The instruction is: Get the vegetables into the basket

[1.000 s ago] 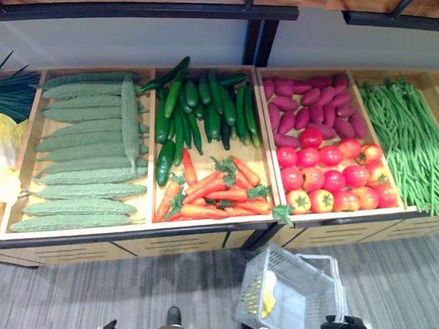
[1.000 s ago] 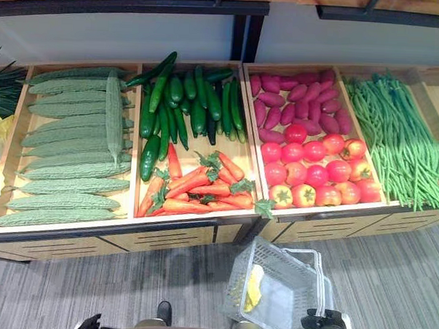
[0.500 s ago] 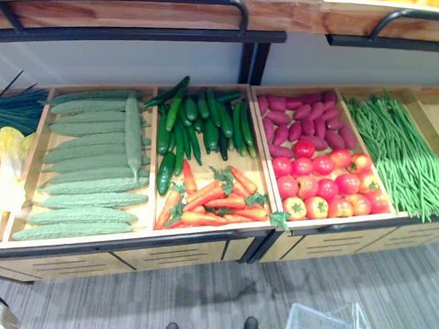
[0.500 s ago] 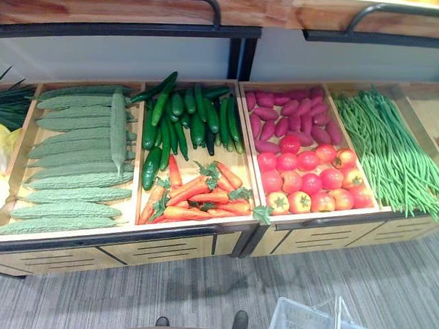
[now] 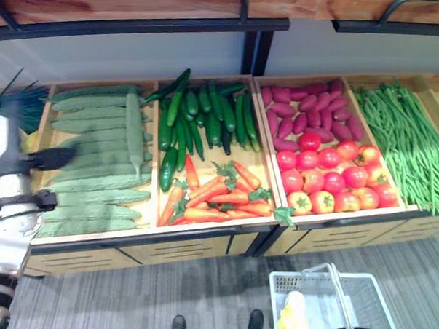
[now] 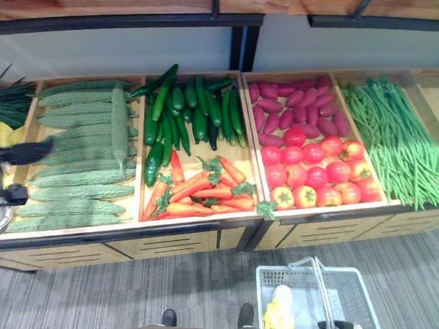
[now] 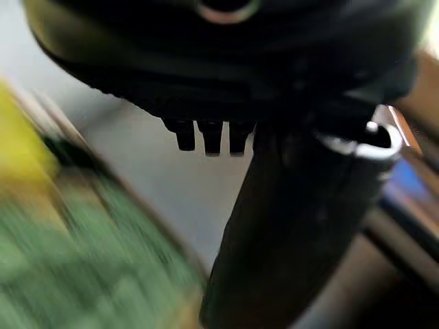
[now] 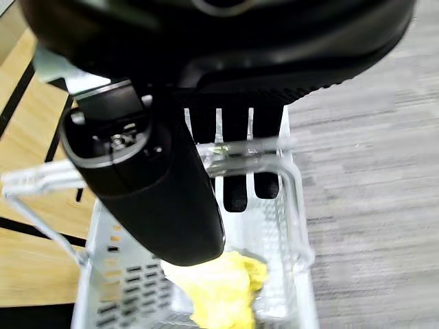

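Currently, the left hand (image 5: 48,158) is moving quickly with fingers extended, empty, over the pale green gourds (image 5: 95,170). Centre the palm over one gourd before closing. Carrots (image 5: 218,197) and tomatoes (image 5: 332,177) are lying further right. The right hand (image 8: 226,164) is gripping the handle of the basket (image 5: 388,317), which is holding a yellow vegetable (image 5: 294,321).

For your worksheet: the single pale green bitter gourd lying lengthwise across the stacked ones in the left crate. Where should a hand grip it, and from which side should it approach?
Probably at its middle, from above. The crosswise bitter gourd rests on top of the stacked gourds, so its upper side is free, and its long narrow body should balance best held mid-length. The left hand is already nearby.
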`<state>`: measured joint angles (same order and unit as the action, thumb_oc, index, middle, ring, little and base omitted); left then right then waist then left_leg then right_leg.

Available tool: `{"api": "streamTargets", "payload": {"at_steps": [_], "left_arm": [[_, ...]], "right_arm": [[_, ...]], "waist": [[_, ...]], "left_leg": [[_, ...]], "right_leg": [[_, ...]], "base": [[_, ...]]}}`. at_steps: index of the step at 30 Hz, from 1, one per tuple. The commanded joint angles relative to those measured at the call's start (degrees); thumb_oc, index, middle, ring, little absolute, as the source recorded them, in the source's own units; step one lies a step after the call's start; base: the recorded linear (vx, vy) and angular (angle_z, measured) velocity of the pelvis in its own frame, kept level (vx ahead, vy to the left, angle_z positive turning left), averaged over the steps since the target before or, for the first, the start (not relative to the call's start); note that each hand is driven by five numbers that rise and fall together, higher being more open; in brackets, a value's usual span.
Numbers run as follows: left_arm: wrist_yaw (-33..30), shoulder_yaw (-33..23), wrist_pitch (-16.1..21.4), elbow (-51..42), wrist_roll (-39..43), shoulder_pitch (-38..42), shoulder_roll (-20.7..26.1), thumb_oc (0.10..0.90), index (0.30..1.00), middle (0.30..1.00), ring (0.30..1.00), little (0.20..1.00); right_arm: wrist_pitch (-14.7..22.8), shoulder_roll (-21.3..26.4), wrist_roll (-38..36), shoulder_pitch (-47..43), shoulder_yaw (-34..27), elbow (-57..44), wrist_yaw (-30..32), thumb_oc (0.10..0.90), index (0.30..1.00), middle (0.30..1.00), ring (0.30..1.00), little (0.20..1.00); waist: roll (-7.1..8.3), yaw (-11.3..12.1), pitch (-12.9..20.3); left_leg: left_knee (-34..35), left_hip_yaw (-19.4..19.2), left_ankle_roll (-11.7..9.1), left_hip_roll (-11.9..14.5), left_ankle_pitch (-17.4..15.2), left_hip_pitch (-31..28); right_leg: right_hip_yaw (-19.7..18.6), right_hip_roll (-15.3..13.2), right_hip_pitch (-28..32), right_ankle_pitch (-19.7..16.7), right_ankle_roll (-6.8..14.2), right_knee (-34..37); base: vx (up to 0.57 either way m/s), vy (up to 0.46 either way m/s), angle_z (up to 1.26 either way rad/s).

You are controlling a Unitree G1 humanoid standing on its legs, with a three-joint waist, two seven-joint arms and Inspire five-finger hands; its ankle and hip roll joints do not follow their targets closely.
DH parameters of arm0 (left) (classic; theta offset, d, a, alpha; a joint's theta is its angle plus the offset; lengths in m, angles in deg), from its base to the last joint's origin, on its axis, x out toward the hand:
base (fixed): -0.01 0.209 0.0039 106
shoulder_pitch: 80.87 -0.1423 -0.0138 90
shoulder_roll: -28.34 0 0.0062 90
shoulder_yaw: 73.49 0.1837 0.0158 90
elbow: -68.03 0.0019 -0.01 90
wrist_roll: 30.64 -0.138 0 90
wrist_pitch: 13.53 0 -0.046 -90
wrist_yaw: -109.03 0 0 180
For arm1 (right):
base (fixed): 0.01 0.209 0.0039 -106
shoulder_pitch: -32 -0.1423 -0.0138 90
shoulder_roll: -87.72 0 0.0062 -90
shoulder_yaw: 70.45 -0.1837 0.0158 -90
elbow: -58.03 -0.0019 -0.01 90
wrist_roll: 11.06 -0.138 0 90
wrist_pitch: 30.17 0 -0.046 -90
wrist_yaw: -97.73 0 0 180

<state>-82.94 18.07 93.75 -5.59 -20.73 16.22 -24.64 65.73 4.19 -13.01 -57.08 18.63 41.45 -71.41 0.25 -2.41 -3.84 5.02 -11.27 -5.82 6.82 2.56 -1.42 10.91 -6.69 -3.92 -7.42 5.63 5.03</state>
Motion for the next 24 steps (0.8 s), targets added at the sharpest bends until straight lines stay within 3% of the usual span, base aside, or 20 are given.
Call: {"api": "streamTargets", "payload": {"at_steps": [1, 5, 6, 8, 11, 17, 24], "left_arm": [[5.3, -2.6, 5.3, -2.9, 3.3, 7.6, 3.9, 0.9, 1.0, 1.0, 1.0, 1.0], [12.0, 6.8, 4.4, -3.5, 9.6, 14.1, 3.9, 0.9, 1.0, 1.0, 1.0, 1.0], [12.0, 7.0, 4.5, -3.4, 9.7, 14.3, 3.9, 0.9, 1.0, 1.0, 1.0, 1.0], [15.8, 12.2, 2.7, -1.3, 14.8, 17.3, 0.9, 0.9, 1.0, 1.0, 1.0, 1.0], [16.0, 14.2, 1.7, 0.1, 15.1, 18.7, -0.3, 0.9, 1.0, 1.0, 1.0, 1.0], [13.8, 20.3, -2.1, 5.7, 9.0, 24.4, -4.3, 0.9, 1.0, 1.0, 1.0, 1.0], [9.8, 21.9, -3.6, 7.3, -2.1, 27.7, -8.0, 0.9, 1.0, 1.0, 1.0, 1.0]], "right_arm": [[1.0, 4.2, 0.6, 0.5, -0.3, 1.7, 1.0, 0.4, 0.3, 0.3, 0.3, 0.3], [0.9, 4.3, 1.3, -0.5, 1.2, 1.2, 0.6, 0.4, 0.3, 0.3, 0.3, 0.3], [0.9, 4.3, 1.3, -0.5, 1.1, 1.1, 0.6, 0.4, 0.3, 0.3, 0.3, 0.3], [0.5, 4.4, 2.1, -1.4, 2.1, 0.6, 0.2, 0.4, 0.3, 0.3, 0.3, 0.3], [0.3, 4.4, 2.2, -1.8, 2.4, 0.7, 0.2, 0.4, 0.3, 0.3, 0.3, 0.3], [-0.6, 4.3, 1.8, -3.1, 3.1, 1.4, 0.7, 0.4, 0.3, 0.3, 0.3, 0.3], [-0.7, 3.8, 1.6, -4.2, 3.8, 1.7, 1.0, 0.4, 0.3, 0.3, 0.3, 0.3]], "waist": [[1.79, -0.2, 2.3], [1.6, -1.5, 2.1], [1.63, -1.4, 2.1], [1.66, -2.3, 1.8], [1.67, -2.5, 1.6], [1.64, -2.8, 1.3], [1.73, -3.0, 1.0]], "left_leg": [[0.0, 0.3, -3.2, 3.4, 1.2, 1.3], [0.0, -0.7, -2.9, 3.2, 1.0, 0.8], [0.0, -0.7, -2.9, 3.2, 1.0, 0.8], [0.0, -1.3, -2.8, 3.1, 0.9, 0.5], [0.0, -1.4, -2.7, 3.1, 0.9, 0.5], [0.0, -1.4, -2.4, 2.9, 0.8, 0.4], [0.0, -1.6, -2.1, 2.9, 0.7, 0.5]], "right_leg": [[0.7, -7.6, 1.0, -2.0, 7.9, 0.0], [-0.1, -7.7, 0.6, -2.3, 8.0, 0.0], [-0.2, -7.7, 0.6, -2.3, 8.0, 0.0], [-1.1, -7.7, 0.1, -2.6, 8.0, 0.0], [-1.3, -7.7, -0.1, -2.7, 8.0, 0.0], [-1.4, -7.7, 0.0, -2.6, 8.0, 0.0], [-1.6, -7.7, -0.2, -2.4, 7.9, 0.0]], "base": [[0.0, 0.006, -0.16], [0.0, 0.009, -0.12], [0.0, 0.017, -0.13], [-0.01, 0.019, -0.11], [0.0, 0.006, -0.12], [0.0, 0.001, -0.04], [0.0, 0.0, 0.0]]}}
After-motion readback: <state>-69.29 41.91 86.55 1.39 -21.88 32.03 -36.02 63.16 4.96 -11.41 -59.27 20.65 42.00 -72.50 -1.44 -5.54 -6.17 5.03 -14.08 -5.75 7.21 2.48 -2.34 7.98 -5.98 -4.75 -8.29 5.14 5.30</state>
